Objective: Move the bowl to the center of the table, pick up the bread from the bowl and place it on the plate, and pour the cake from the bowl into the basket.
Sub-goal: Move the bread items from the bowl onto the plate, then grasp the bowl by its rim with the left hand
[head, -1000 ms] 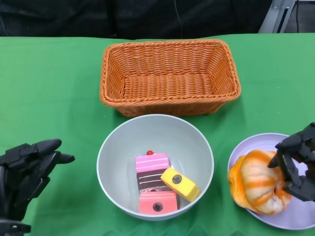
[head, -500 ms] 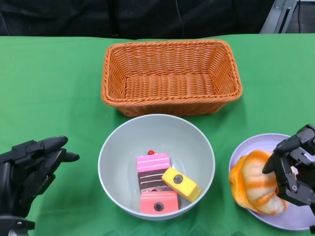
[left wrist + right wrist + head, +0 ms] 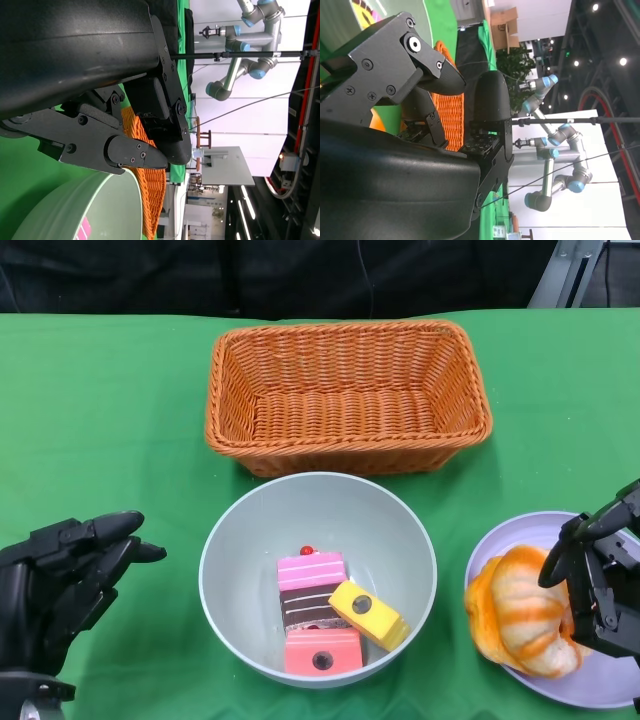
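Green cloth covers the table [image 3: 110, 420], w/ a dark backdrop behind it and, in the wrist views, other robot arms standing in a lit hall beyond. Grey bowl [image 3: 262, 523] sits roughly mid-table, just in front of the wicker basket [image 3: 345, 445], rims near but apparently not touching. That spot likely serves the pour: the basket is directly beyond the bowl, so a forward tip would send the contents in. Cake [image 3: 310, 590] lies in the bowl's near half: a pink-topped layered slice w/ a red dot, a pink block in front of it, and a yellow block [image 3: 366, 613] leaning against both.

Bread [image 3: 520, 615], orange and striped, rests on the lilac plate [image 3: 520, 530] to the bowl's right, hanging over the plate's left edge a bit. So the bowl shift and bread transfer look done; the pour appears to be what's left.

Right hand [image 3: 598, 585] is above the bread's right side, over the plate, fingers curled downward and apart. It is raised well above the loaf, and no closed grip shows; judged as let go. Right wrist view shows only fingers w/ a gap between them, nothing in it.

Left hand [image 3: 65, 575] hovers left of the bowl, well clear of the rim, palm turned toward it, fingers extended and spread, holding nothing. Left wrist view shows the bowl rim just ahead of the fingertips, so it's prob. lined up to grip the bowl's side for tipping.
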